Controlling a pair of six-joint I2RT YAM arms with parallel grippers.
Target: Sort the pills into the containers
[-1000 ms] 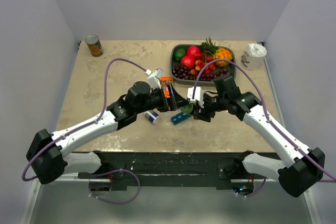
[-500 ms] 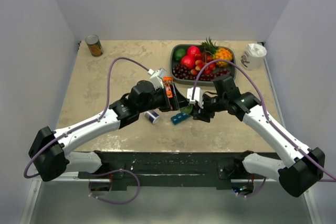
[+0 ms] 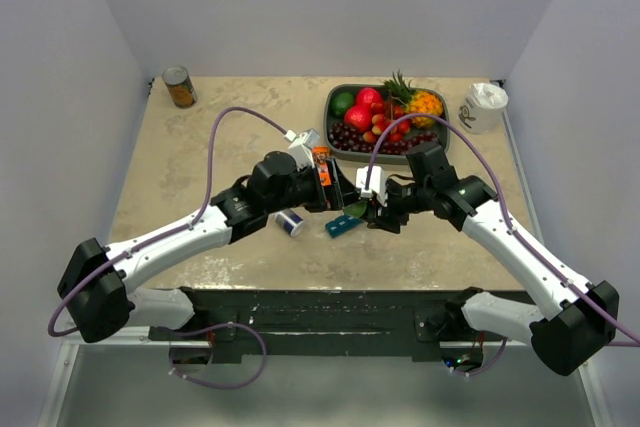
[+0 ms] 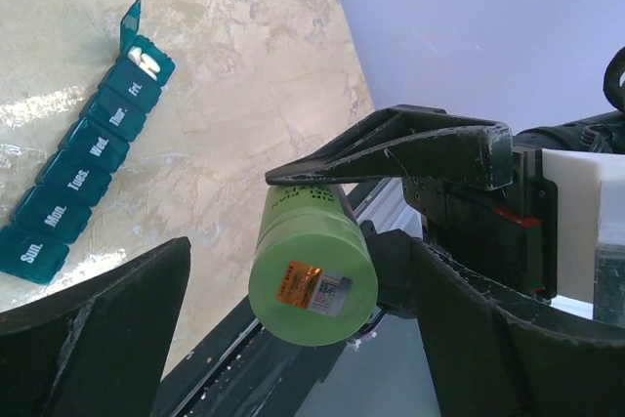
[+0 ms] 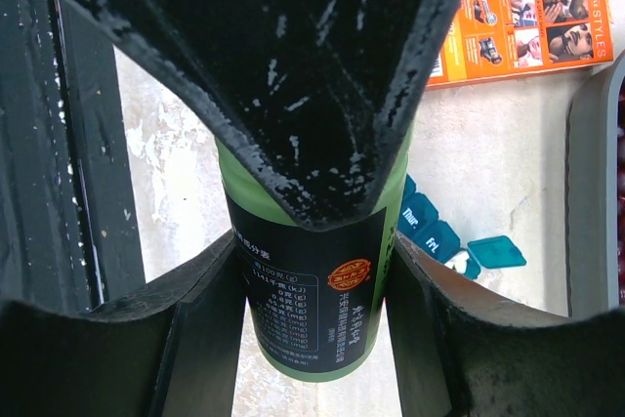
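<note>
My right gripper (image 5: 312, 280) is shut on a green pill bottle (image 5: 312, 310) with a black label and holds it tilted above the table (image 3: 200, 147). In the left wrist view the bottle's round base (image 4: 312, 275) faces the lens. It sits in front of my wide open left gripper (image 4: 301, 261), whose fingers (image 4: 88, 339) do not touch it. The teal containers (image 4: 83, 183) lie in a strip on the table below; the end lid (image 4: 132, 26) stands open over a white pill (image 4: 146, 59). From above, the containers (image 3: 343, 226) lie under both grippers.
A small blue-and-white cylinder (image 3: 289, 222) lies left of the strip. An orange box (image 5: 527, 7) lies behind it, and beyond that a grey fruit tray (image 3: 335, 127). A can (image 3: 179, 87) stands at the back left and a white tub (image 3: 484, 105) at the back right.
My left arm has edged to the right, closer to the held bottle. The right arm and the bottle have stayed put.
</note>
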